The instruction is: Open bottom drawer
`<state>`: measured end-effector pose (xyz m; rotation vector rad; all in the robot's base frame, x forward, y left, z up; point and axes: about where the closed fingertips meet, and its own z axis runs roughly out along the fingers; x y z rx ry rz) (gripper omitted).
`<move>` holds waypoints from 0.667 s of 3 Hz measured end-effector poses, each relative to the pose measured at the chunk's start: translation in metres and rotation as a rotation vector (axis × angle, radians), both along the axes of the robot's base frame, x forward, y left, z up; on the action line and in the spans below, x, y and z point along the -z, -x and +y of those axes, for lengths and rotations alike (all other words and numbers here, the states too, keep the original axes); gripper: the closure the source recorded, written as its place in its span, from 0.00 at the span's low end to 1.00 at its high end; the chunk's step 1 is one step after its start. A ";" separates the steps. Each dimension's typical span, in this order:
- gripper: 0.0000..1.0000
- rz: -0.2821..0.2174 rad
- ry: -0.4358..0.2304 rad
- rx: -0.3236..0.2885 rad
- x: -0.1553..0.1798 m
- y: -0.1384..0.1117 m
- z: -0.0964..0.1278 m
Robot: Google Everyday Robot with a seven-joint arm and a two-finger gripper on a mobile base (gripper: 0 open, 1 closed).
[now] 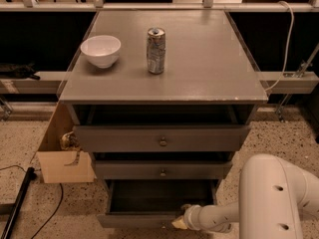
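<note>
The bottom drawer (144,219) is the lowest of three grey drawers in the cabinet. It stands pulled out, with its dark inside showing and its thin front near the lower frame edge. Its knob is hidden. My gripper (180,222) reaches in from the white arm at the lower right and sits at the right part of that drawer front. The middle drawer (162,170) and top drawer (162,139) stand slightly out, each with a small round knob.
A white bowl (100,50) and a silver can (156,50) stand on the cabinet top (209,68). An open cardboard box (62,156) sits on the speckled floor at the cabinet's left. A dark cable lies on the floor at the far left.
</note>
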<state>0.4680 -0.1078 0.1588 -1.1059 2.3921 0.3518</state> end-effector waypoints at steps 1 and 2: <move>1.00 0.002 -0.001 -0.004 0.000 0.002 0.001; 1.00 0.002 -0.017 -0.018 0.001 0.016 0.007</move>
